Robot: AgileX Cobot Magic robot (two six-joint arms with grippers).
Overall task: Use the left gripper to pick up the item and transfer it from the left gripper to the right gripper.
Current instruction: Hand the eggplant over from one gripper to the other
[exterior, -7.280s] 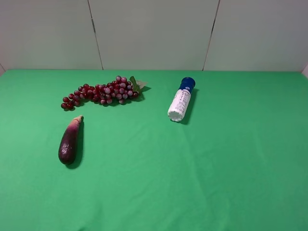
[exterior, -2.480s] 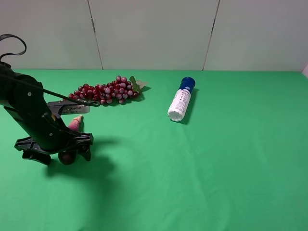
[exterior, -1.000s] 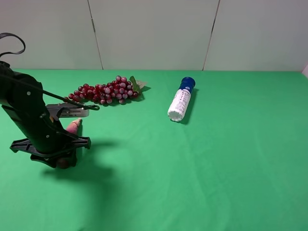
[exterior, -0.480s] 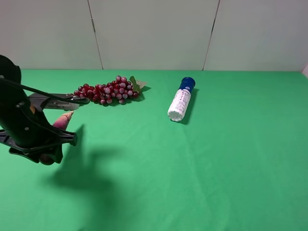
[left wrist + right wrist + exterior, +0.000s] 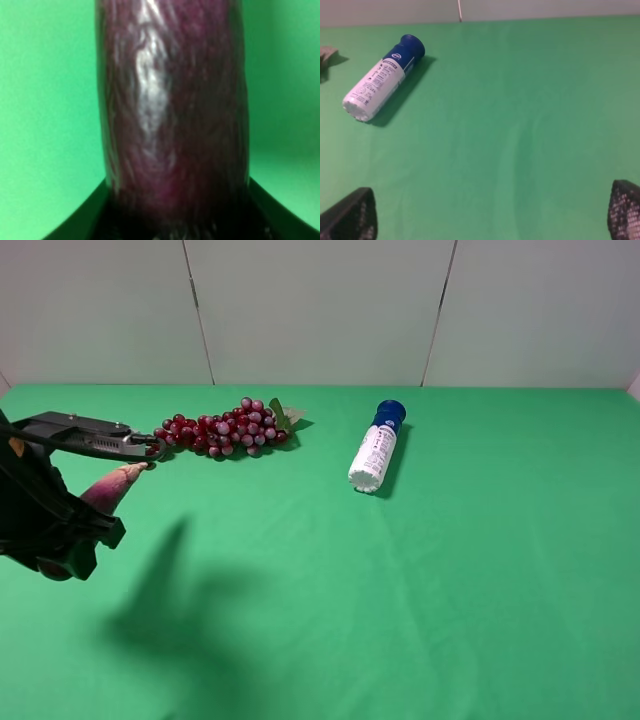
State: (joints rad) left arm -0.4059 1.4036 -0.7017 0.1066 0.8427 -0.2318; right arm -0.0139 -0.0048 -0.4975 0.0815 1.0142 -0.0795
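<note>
Left claw (image 5: 62, 540) clamped on eggplant (image 5: 108, 488), held above table (image 5: 400, 590), stem end poking out past it. Right claw (image 5: 487, 215) open, well apart. Risk: glossy skin, tilted hold, so it could slip at handover.

Bright, even light; soft shadow (image 5: 160, 625) on cloth (image 5: 420, 580); eggplant (image 5: 170, 110) close-up blurred, glare streak

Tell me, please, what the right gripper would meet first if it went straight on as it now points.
The right gripper would probably meet bare green cloth; the white bottle lies off that line, though depth is unclear.
</note>
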